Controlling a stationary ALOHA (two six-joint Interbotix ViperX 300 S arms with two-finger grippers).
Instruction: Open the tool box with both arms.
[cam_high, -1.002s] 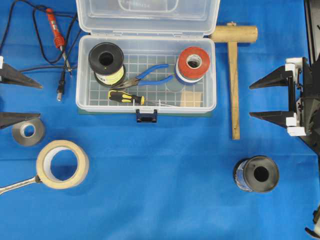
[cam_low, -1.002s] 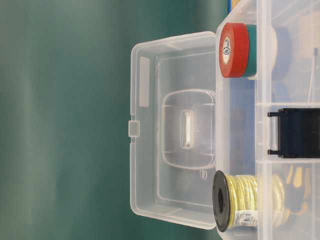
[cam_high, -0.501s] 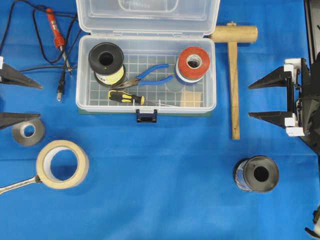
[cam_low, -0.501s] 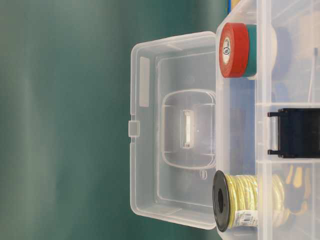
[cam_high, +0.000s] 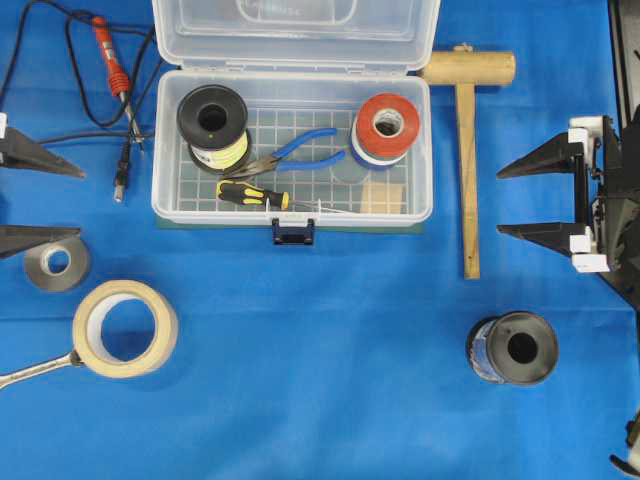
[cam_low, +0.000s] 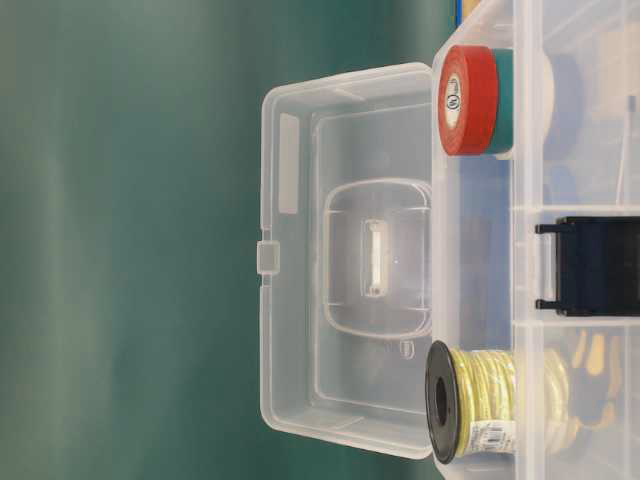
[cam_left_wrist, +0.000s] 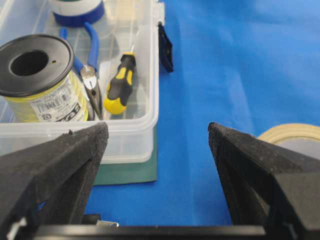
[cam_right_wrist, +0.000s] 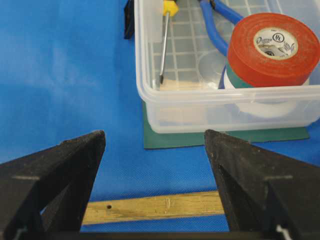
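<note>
Bright, even light, soft shadows; nearest wrist-view fingers (cam_left_wrist: 55, 170) slightly blurred.

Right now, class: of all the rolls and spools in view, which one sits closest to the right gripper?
The black spool standing alone on the blue cloth, just below the right gripper. The others lie inside the tool box or at the far left.

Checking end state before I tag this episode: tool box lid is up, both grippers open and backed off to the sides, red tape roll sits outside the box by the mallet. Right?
One thing is off: the red tape roll sits inside the tool box, at its right end, as the overhead view shows. The lid is up, and the left gripper and right gripper are open, off to the sides. The mallet lies outside the box.
</note>
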